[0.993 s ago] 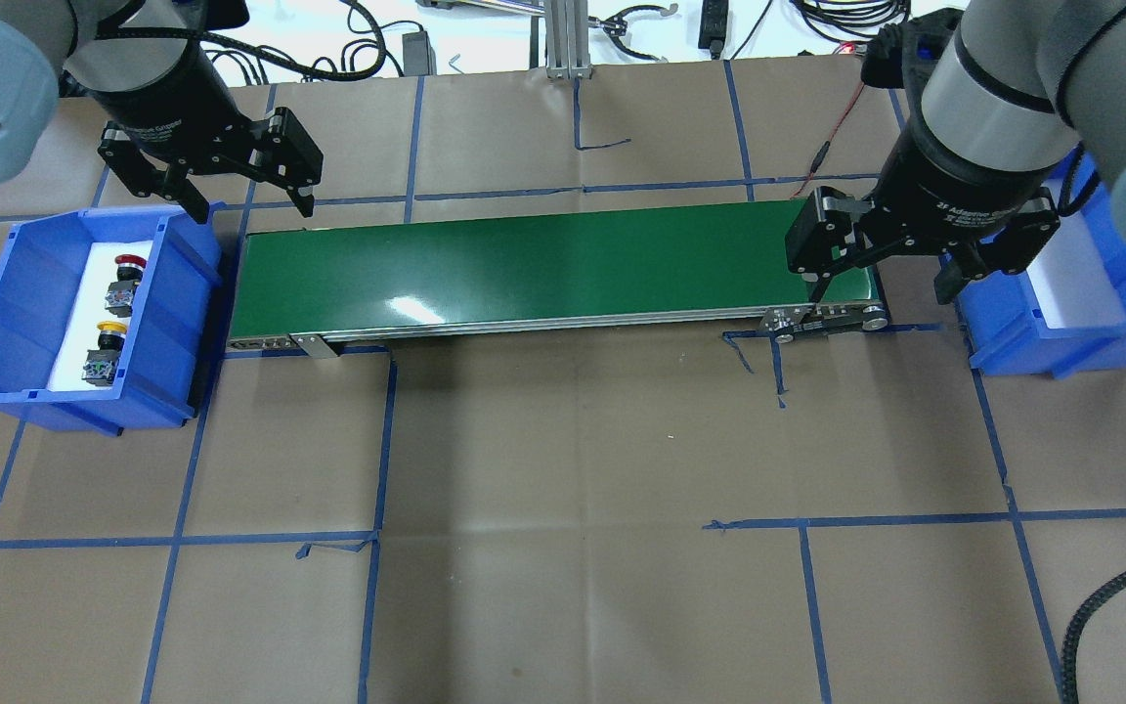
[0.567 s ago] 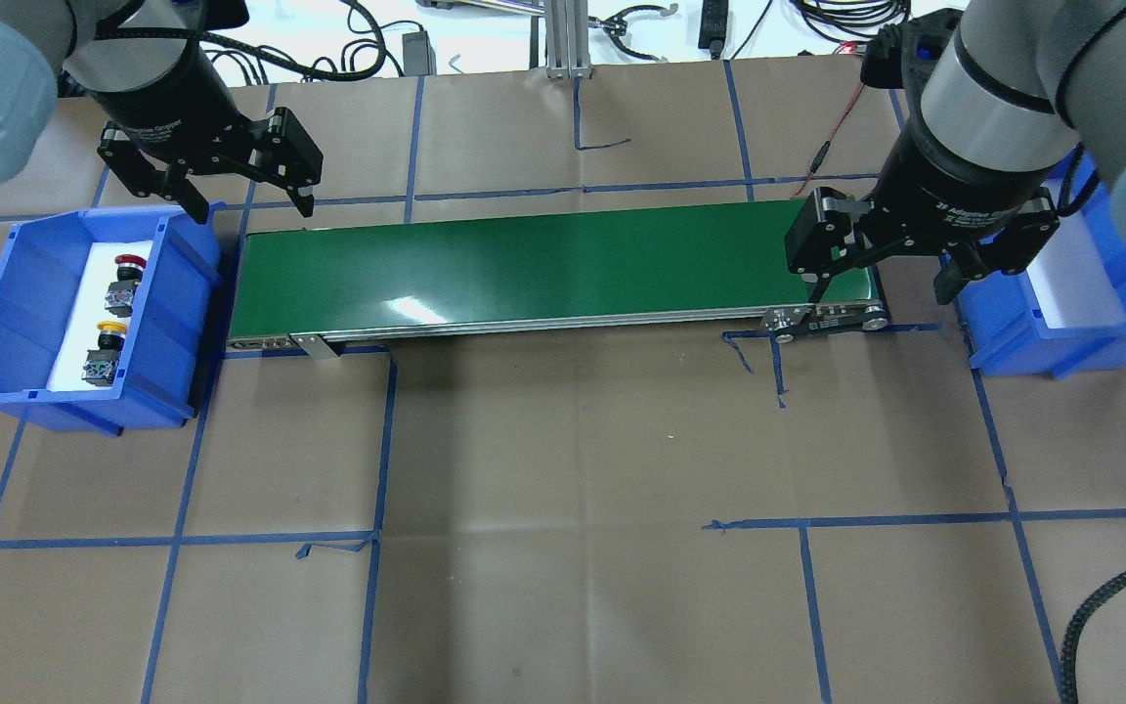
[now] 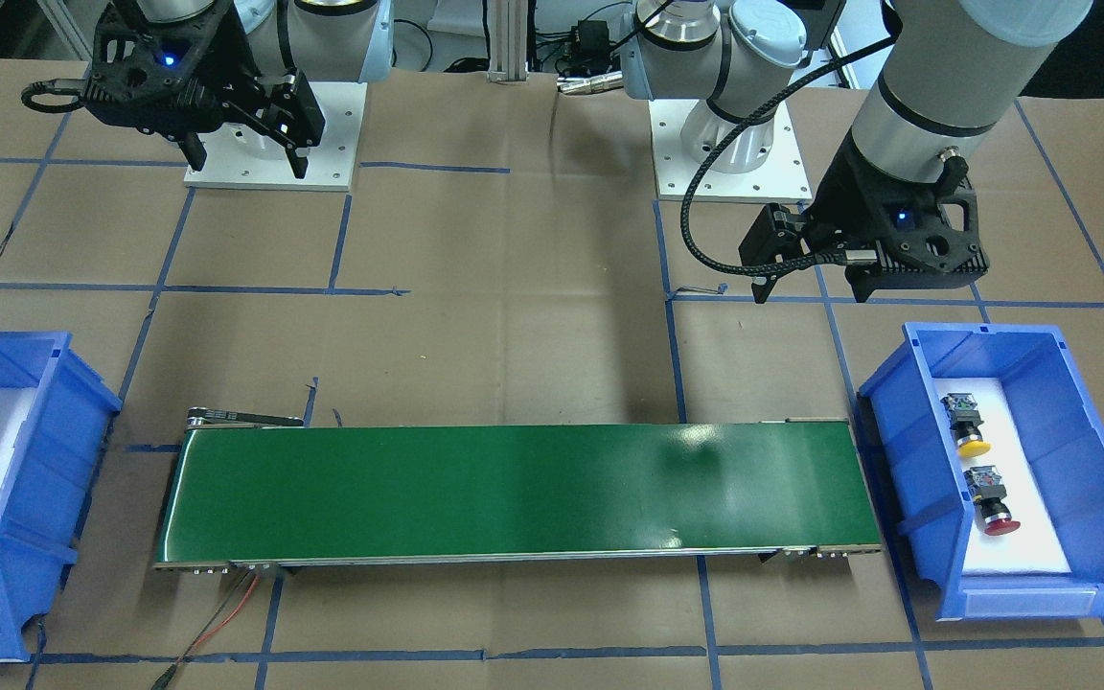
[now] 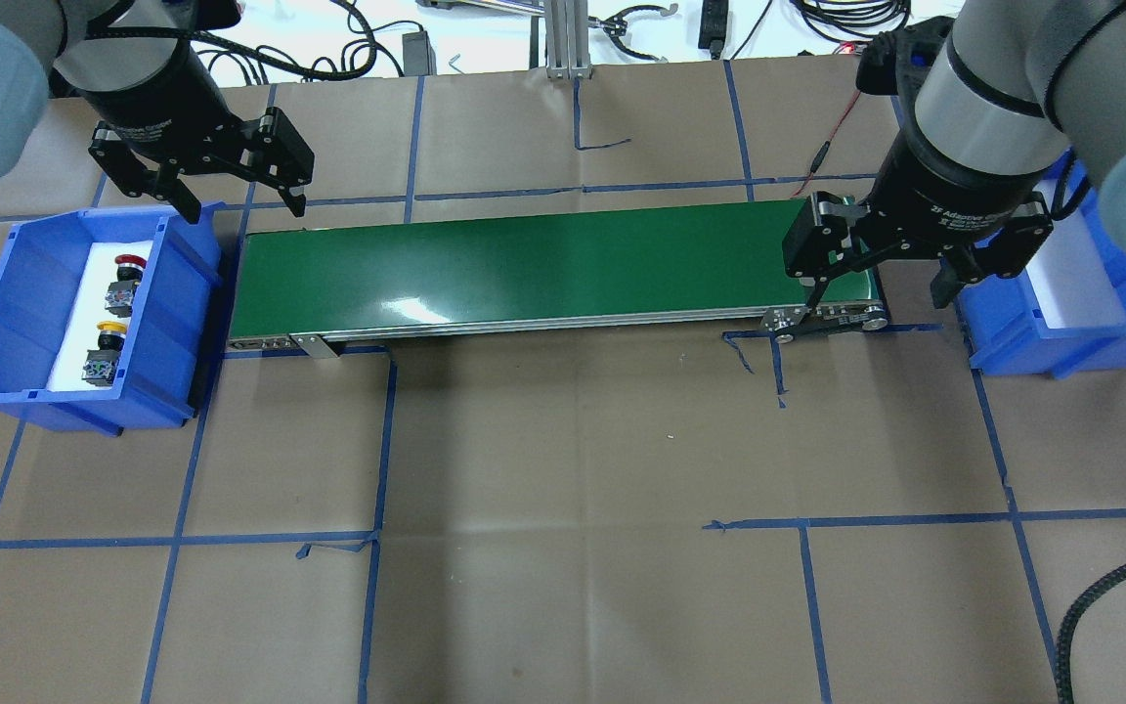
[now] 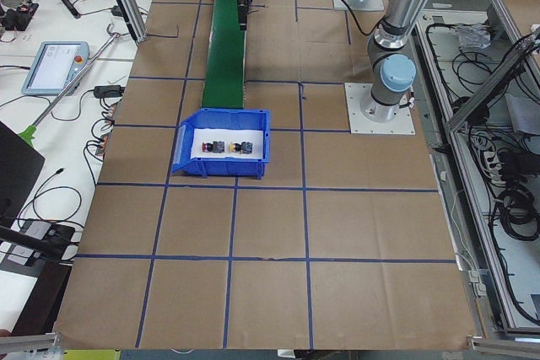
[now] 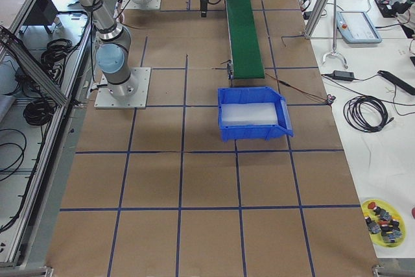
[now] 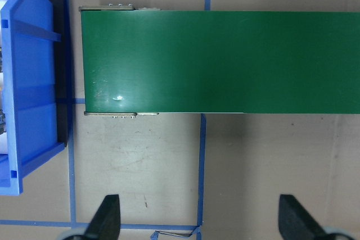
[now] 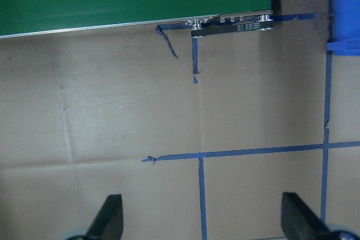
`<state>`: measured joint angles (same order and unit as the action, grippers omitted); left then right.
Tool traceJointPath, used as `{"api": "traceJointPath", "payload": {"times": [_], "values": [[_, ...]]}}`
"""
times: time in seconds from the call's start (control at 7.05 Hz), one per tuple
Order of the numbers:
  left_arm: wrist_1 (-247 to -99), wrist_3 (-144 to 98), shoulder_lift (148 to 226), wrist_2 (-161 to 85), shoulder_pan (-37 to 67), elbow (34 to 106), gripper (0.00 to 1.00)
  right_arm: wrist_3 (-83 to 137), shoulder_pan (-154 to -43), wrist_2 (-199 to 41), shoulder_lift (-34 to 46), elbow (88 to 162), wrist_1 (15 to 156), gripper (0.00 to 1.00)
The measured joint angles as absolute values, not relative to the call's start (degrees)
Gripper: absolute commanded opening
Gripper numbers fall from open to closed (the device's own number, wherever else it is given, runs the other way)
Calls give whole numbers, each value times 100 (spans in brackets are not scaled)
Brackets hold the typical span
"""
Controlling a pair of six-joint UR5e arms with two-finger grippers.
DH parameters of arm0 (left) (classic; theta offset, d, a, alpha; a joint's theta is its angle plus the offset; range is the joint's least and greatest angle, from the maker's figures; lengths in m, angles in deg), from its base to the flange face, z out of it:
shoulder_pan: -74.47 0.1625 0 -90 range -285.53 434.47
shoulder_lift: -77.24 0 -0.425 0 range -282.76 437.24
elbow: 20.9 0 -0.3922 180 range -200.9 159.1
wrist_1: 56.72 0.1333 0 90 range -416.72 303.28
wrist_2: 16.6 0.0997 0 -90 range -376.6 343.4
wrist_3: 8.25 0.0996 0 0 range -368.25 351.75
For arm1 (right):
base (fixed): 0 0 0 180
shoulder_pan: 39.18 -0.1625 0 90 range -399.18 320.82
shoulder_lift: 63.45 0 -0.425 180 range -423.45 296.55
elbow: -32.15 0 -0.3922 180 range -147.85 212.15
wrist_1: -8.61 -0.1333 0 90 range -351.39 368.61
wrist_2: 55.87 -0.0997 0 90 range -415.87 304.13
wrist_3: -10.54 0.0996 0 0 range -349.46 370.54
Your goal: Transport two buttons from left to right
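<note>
My left gripper (image 4: 246, 208) hangs with fingers spread wide and nothing between them, above bare table beside the left end of the green belt (image 4: 543, 264). My right gripper (image 4: 878, 293) is just as open and empty over bare table beside the belt's right end.

Toward the desk's left edge a blue bin (image 4: 172, 293) holds both pieces on a white pad (image 4: 74, 332). The yellow-capped button (image 4: 104, 350) lies nearer my base. The red-capped button (image 4: 123, 279) lies just beyond it, toward the far edge. Each is on its side with its cap pointing to the far edge, and the two sit close but apart.

I judge them small, light and hard, with no give under my pads. The domed caps look smooth and likely to squirt out of a pinch. The blocky grey-black bodies offer flat sides, so I would close there, across the body rather than along it. The bin's walls leave little room for open fingers.

Toward the right edge a second blue bin (image 4: 1003, 332) waits with only its white liner showing.
</note>
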<state>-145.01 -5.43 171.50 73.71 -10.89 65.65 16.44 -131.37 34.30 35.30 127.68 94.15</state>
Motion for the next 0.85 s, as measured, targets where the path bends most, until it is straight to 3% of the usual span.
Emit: {"api": "traceJointPath", "payload": {"times": [0.85], "values": [[-14356,1988,17517,7351,1534,6497,99,1598,-13142,3424,3516,12964,9898,100]]}}
